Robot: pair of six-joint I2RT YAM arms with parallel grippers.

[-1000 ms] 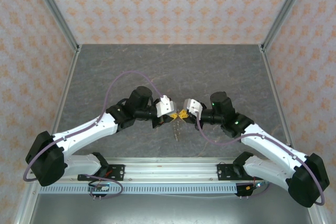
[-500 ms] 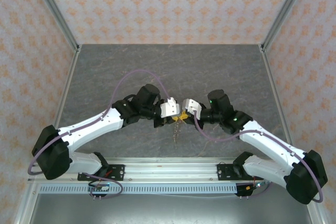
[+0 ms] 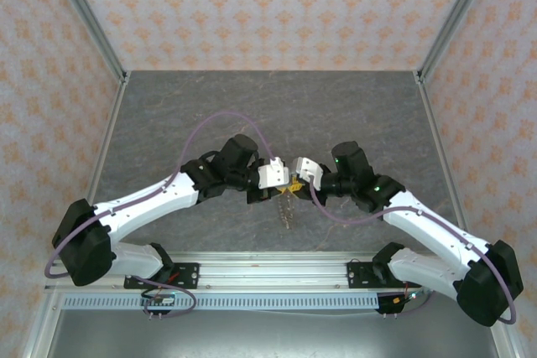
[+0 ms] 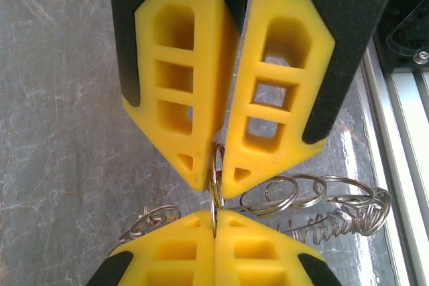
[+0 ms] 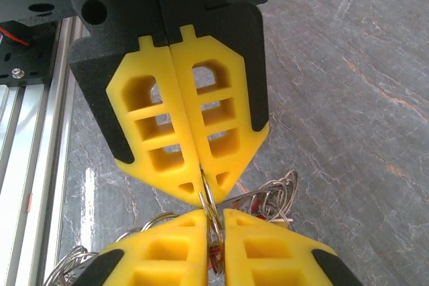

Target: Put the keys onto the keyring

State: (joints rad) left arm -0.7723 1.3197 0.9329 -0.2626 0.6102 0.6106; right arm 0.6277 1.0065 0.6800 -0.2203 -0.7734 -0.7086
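The keyring [image 4: 215, 195] is clamped by the left fingers [image 4: 184, 98]; the right fingers [image 4: 258, 252], tip to tip with them, are slightly open around it. More wire rings [image 4: 315, 192] are seen alongside.

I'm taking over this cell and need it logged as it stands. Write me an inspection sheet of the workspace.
Surface: grey marbled table, no damage seen.
Job's things: keyring, a thin silver wire ring seen edge-on; linked rings bunched beside it; keys too small to tell.
Clutter: nothing seen.
Hands: left hand and right hand meet tip to tip, left shut on the keyring, right slightly open around it.
Cables: purple cable arches over the left arm; second cable sags beside the right arm.
Surroundings: orange-patterned walls; aluminium rail at the near edge.
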